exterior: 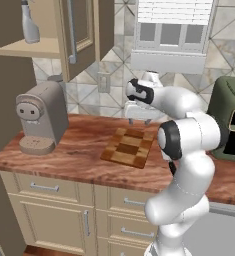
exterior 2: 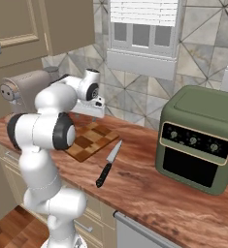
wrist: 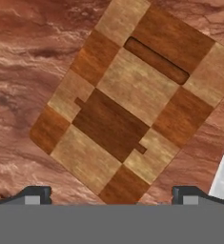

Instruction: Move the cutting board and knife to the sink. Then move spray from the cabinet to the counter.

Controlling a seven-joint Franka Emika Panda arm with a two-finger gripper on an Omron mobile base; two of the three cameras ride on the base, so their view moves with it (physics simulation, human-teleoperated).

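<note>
Gripper (exterior: pixel 139 120) hung mid-frame in the left base view, jaws spread wide, nothing between them, poised just above the far edge of the board (exterior: pixel 129 147). Seen also left of centre in the right base view (exterior 2: pixel 89 114), over the board (exterior 2: pixel 91 139) there. In the hand view, finger tips (wrist: pixel 35 195) sat far apart at the bottom corners, with the board (wrist: pixel 127 102) lying diagonally across the frame, chequered light and dark, a slot near its upper right end, flat on the counter (wrist: pixel 23 57).

Knife (exterior 2: pixel 108 163) lay centre frame in the right base view, just right of the board and apart from it, tip toward the wall, black handle toward the counter's front edge. A pale sliver at the right edge of the hand view could not be identified.

Spray (exterior: pixel 30 24) stood upright on the shelf of the open cabinet (exterior: pixel 26 48) at the upper left of the left base view, door (exterior: pixel 80 35) swung out beside it.

Coffee machine (exterior: pixel 41 116) stood on the counter (exterior: pixel 74 155) at left in that view, well left of the board. Green oven (exterior 2: pixel 199 136) occupied the right of the right base view, near the knife but not touching it.
</note>
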